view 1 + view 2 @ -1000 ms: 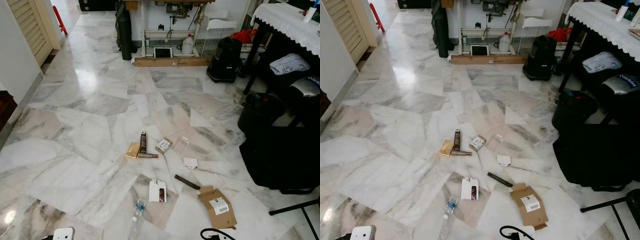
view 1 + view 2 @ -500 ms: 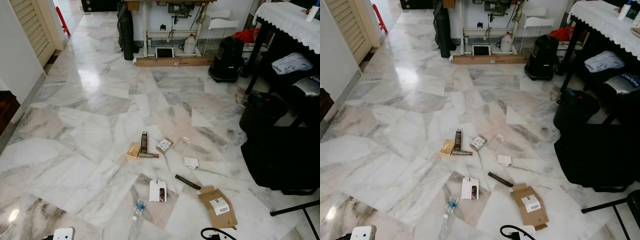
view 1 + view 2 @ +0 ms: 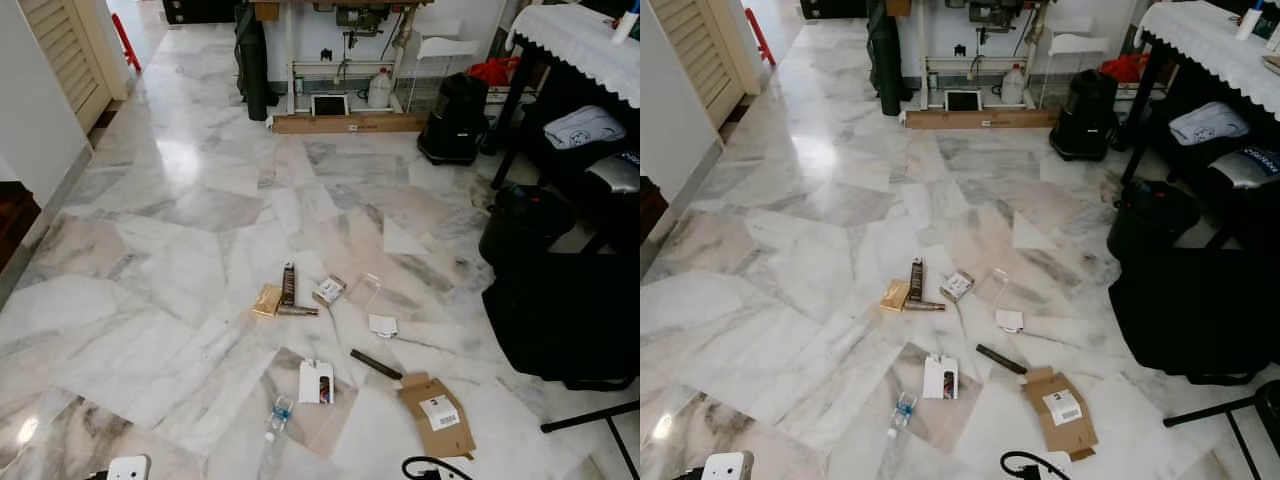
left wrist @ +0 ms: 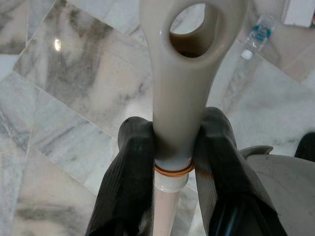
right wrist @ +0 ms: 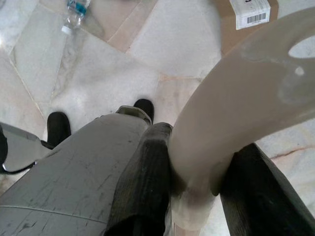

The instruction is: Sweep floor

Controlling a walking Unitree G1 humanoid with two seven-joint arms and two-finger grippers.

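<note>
Litter lies scattered on the marble floor ahead: a plastic bottle [image 3: 278, 413], a white packet [image 3: 316, 381], a flattened brown carton with a label [image 3: 436, 413], a dark stick [image 3: 376, 364], a small white card [image 3: 382, 325], a little box [image 3: 328, 290], a dark tube [image 3: 288, 283] and a tan packet [image 3: 266, 300]. My left gripper [image 4: 174, 132] is shut on a beige handle with a hanging hole [image 4: 184, 73], above the floor near the bottle [image 4: 256, 37]. My right gripper [image 5: 197, 152] is shut on a second, curved beige handle [image 5: 246, 88], with the labelled carton [image 5: 248, 12] beyond it.
Black bags [image 3: 560, 310] and a cloth-covered table [image 3: 580, 40] crowd the right side. A black bin [image 3: 455, 118] and a wooden plank [image 3: 345, 123] stand at the back, and a louvred door [image 3: 65, 50] at far left. A black stand leg [image 3: 590, 415] lies near my feet, and a cable loop [image 3: 430, 467] is on my right arm.
The head view has shifted slightly. The litter lies where it was.
</note>
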